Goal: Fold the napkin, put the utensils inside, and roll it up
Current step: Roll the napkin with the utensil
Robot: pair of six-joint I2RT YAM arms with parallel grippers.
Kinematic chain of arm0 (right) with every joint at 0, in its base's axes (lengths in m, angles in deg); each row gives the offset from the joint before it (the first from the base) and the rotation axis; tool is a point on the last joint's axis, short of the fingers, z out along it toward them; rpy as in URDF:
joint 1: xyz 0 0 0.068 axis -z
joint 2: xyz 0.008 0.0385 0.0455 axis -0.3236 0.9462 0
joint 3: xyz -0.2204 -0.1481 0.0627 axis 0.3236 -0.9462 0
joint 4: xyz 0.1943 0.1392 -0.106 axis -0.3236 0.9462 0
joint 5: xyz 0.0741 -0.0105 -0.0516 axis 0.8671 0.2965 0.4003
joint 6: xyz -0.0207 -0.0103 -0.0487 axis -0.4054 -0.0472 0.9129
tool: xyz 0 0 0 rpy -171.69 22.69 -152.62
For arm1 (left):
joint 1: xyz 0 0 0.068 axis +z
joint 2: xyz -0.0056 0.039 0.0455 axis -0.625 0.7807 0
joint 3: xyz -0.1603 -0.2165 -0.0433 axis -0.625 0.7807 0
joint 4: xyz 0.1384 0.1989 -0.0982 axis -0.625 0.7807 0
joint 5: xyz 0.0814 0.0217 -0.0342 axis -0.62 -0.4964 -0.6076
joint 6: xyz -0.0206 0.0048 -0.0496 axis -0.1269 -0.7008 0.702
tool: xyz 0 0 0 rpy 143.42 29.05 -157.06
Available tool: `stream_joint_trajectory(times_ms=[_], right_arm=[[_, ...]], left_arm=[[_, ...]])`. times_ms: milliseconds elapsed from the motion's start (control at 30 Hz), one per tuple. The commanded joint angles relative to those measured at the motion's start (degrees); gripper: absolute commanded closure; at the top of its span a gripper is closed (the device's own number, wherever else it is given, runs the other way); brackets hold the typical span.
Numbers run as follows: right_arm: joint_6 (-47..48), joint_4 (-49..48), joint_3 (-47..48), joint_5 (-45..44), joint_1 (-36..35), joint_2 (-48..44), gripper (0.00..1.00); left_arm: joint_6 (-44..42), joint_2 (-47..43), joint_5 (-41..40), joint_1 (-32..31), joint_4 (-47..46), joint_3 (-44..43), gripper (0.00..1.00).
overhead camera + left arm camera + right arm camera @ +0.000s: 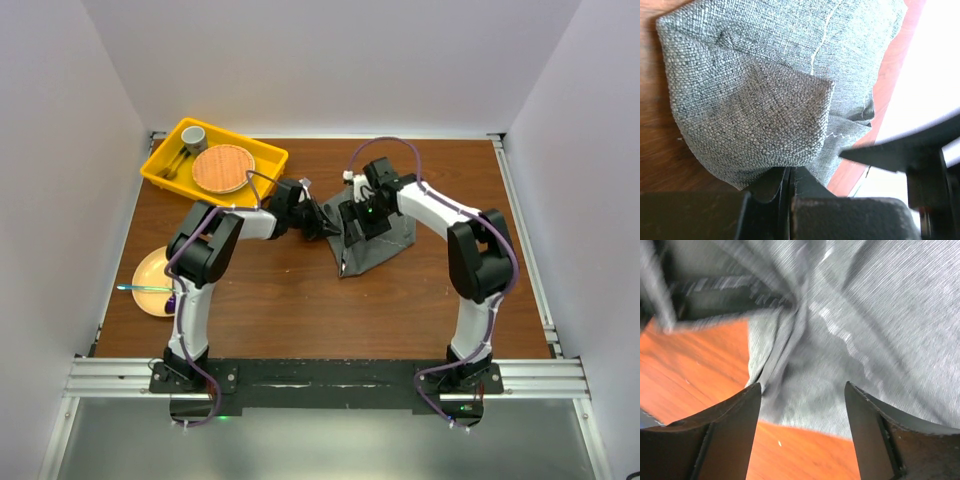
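Observation:
The grey-green napkin (378,246) lies bunched on the wooden table between both arms. In the left wrist view the napkin (765,100) shows a folded-over corner and a pale stitched line. My left gripper (788,174) is shut, pinching the cloth's near edge; from above the left gripper (314,219) sits at the napkin's left corner. My right gripper (800,390) hovers open over the napkin (865,340) near its hem, nothing between its fingers; from above the right gripper (356,226) is over the cloth. A teal-handled utensil (140,288) rests on a small yellow plate (152,268).
A yellow tray (262,155) at the back left holds a grey cup (193,137), a round wooden plate (223,168) and metal utensils (176,165). White walls enclose the table on three sides. Part of the left arm shows dark in the right wrist view's upper left.

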Motion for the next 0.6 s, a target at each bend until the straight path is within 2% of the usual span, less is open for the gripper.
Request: stream_joint_trajectory(times_ms=[0, 233, 367, 400, 567], right_arm=[[4.96, -3.5, -5.53, -11.97, -6.67, -6.57, 0.27], [5.05, -6.4, -8.53, -18.84, -12.57, -8.43, 0.23], [4.7, -6.4, -7.66, -19.29, -14.76, -5.79, 0.15], [4.7, -6.4, -7.05, -20.33, -15.29, -5.18, 0.09], [3.91, -7.01, -5.37, -24.2, -18.1, -2.97, 0.13]], left_arm=[[-1.27, 5.56, -5.43, 2.2, 13.05, 2.41, 1.0], [-1.26, 5.3, -4.63, 2.2, 13.22, 2.41, 1.0], [-1.0, 5.12, -4.72, 2.2, 13.14, 2.32, 1.0], [-0.83, 4.95, -4.72, 2.2, 13.14, 2.32, 1.0], [-0.39, 4.95, -4.81, 2.2, 13.05, 2.41, 1.0]])
